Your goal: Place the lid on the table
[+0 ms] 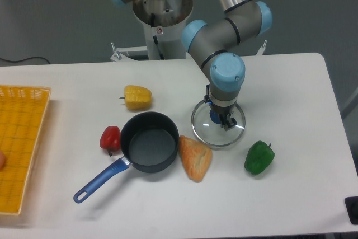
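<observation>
Right of centre in the frame, the pincer (pixel 218 120) stands over the lid (pixel 218 129), its jaws closed on the small blue knob at the lid's middle. The lid lies low over the desk (pixel 291 88), level or close to it; whether its metal rim already touches the white surface cannot be told from this view. It sits clear of the saucepan (pixel 146 143), which stands open and uncovered to the left. Principal hazards, judged from this arrangement: (1) if the lid hangs a little above the desk, an early release would drop glass onto a hard top, with a risk of chipping, or of the lid rolling on its rim; (2) if it already rests on the desk, further descent would press the knob down and load the glass; (3) the orange piece of food (pixel 195 157) lies just beside the lid's lower-left edge, and the green pepper (pixel 259 158) is near its lower right, so a sideways slip could ride the rim up onto either one and leave the lid tilted; (4) a withdrawal begun before the jaws part fully would drag the lid along. The yellow pepper (pixel 137 97) and the red pepper (pixel 111 137) lie well apart from the lid.
</observation>
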Robot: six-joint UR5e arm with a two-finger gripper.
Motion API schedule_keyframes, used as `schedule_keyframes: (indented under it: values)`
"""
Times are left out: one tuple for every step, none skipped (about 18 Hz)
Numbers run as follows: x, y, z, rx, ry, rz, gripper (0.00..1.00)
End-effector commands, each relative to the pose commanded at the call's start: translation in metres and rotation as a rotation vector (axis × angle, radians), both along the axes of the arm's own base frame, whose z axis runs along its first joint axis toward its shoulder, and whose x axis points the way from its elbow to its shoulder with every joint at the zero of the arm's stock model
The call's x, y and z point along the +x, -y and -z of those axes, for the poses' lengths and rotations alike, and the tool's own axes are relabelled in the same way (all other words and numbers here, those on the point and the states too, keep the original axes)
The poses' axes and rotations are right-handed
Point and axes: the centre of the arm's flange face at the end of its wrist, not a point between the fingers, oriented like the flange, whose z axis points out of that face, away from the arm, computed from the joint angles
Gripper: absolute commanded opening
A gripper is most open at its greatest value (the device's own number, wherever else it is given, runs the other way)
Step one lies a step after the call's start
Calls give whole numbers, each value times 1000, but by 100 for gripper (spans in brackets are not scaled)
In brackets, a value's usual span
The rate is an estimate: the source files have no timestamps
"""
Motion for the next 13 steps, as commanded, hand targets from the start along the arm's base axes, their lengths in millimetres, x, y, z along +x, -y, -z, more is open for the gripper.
schedule_keyframes:
  values:
    - [0, -1, 0, 5, -8, 0, 54]
    - [1, 0, 2, 3, -6, -1, 54]
    - [1, 0, 2, 3, -6, -1, 54]
    - [1, 0, 3, 2, -4, -1, 54]
    - [2, 0, 3, 2, -4, -1, 54]
    - [2, 0, 3, 2, -4, -1, 55]
    - [2, 0, 5, 1, -2, -1, 55]
    - [3, 1, 4, 1, -2, -1, 55]
    - [3, 1, 4, 1, -2, -1, 56]
    - [3, 1, 5, 0, 0, -1, 56]
    - [3, 1, 5, 0, 0, -1, 56]
    - [3, 1, 6, -3, -1, -1, 57]
    - [2, 2, 5, -10, -10, 0, 57]
